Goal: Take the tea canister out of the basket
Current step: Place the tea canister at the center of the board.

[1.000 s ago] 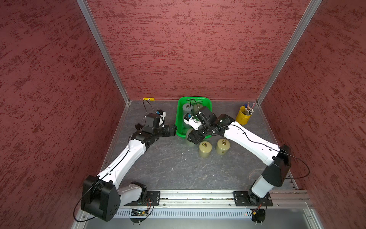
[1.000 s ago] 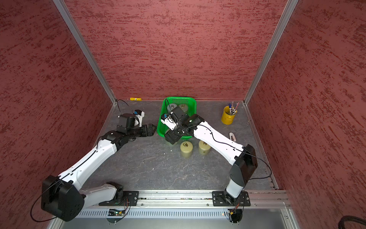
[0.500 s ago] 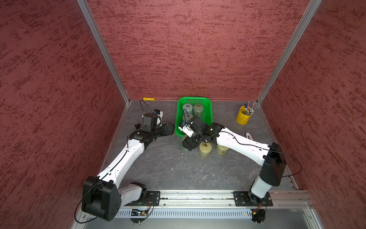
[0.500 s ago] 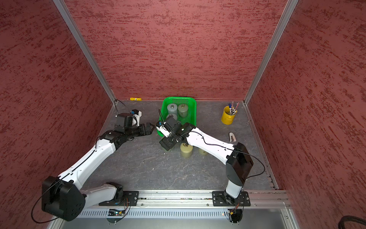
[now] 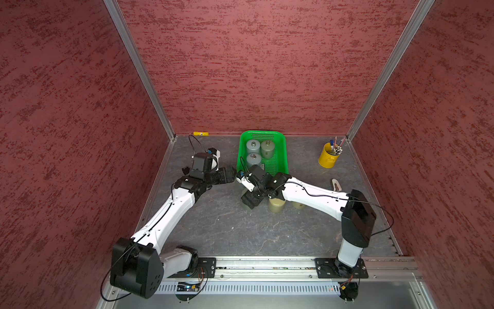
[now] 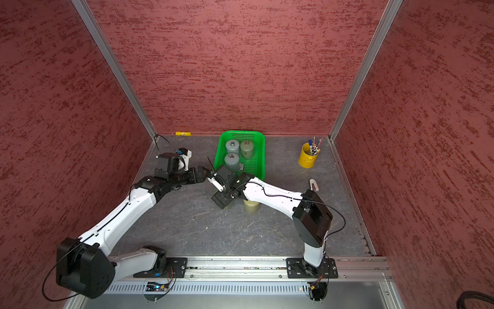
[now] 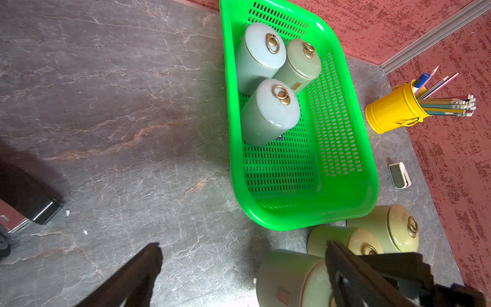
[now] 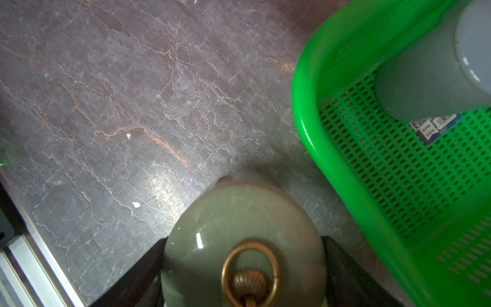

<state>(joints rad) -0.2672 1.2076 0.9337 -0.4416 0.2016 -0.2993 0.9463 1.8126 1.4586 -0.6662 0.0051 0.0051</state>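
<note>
The green basket [image 5: 281,149] [image 6: 261,149] stands at the back with three grey-green tea canisters [image 5: 254,159] in it, also shown in the left wrist view [image 7: 268,111]. My right gripper [image 5: 250,200] [image 8: 244,268] is shut on another tea canister [image 8: 239,226] [image 7: 289,279], one finger [image 8: 143,271] on each side of its ring-handled lid. That canister is outside the basket, low over the table by its near left corner [image 8: 332,148]. My left gripper [image 5: 227,174] [image 7: 243,247] is open beside it, holding nothing.
Two olive canisters [image 5: 276,204] [image 7: 393,231] stand on the table in front of the basket. A yellow pen bucket [image 5: 328,159] is at the back right, with a small white object [image 5: 336,184] nearer. Red walls enclose three sides.
My right gripper has carried its canister from over the basket toward the front left, out past the rim and down. The left gripper has stayed about where it was.
</note>
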